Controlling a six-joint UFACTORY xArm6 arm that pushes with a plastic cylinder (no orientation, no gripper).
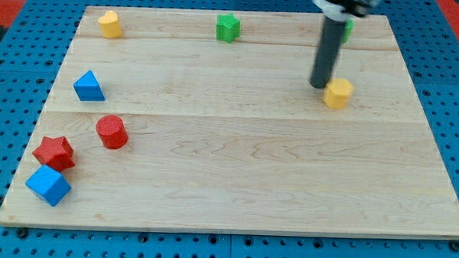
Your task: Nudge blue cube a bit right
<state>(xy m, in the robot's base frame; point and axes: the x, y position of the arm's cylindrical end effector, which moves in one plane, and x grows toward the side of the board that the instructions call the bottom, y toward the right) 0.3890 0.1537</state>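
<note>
The blue cube (48,185) lies at the board's bottom-left corner, touching the red star (54,152) just above it. My tip (320,85) is far off at the view's upper right, right beside the left side of a yellow hexagonal block (338,94). The rod rises from there toward the view's top edge.
A red cylinder (111,132) and a blue triangular block (88,86) lie at the left. A yellow block (109,24) sits at the top left, a green star (228,27) at top centre. A green block (346,30) is partly hidden behind the rod. The wooden board (236,167) ends close below the cube.
</note>
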